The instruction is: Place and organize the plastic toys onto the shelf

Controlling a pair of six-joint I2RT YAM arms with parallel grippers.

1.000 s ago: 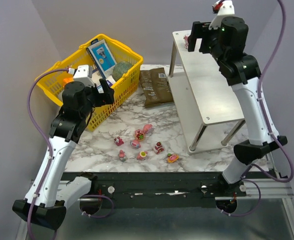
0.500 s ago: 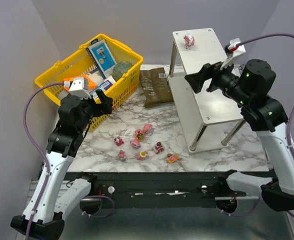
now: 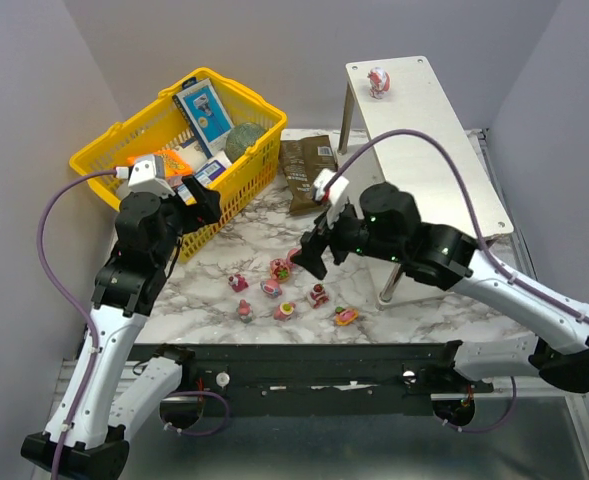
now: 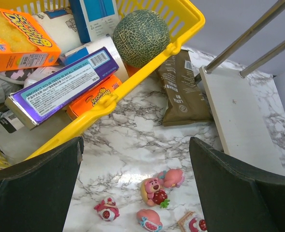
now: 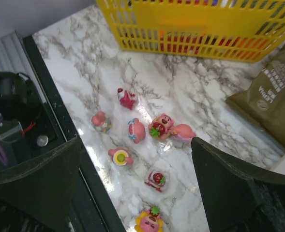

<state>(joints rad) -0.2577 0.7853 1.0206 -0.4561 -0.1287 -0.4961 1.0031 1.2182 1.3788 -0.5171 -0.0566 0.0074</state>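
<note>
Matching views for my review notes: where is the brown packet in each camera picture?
Top external: brown packet upper middle, lying between the yellow basket and the shelf.
Left wrist: packet right of centre, beside the basket's corner.
Right wrist: packet at the right edge, cut off.
Shared landmark: the yellow basket.

marble table [image 3: 206, 288] bears plastic toys [image 3: 271, 288], shelf [image 3: 424, 130], yellow basket [image 3: 246, 183], brown packet [image 3: 309, 175].

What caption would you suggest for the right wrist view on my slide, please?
Open right gripper hovers over toys scattered on the marble table, yellow basket beyond.
</note>
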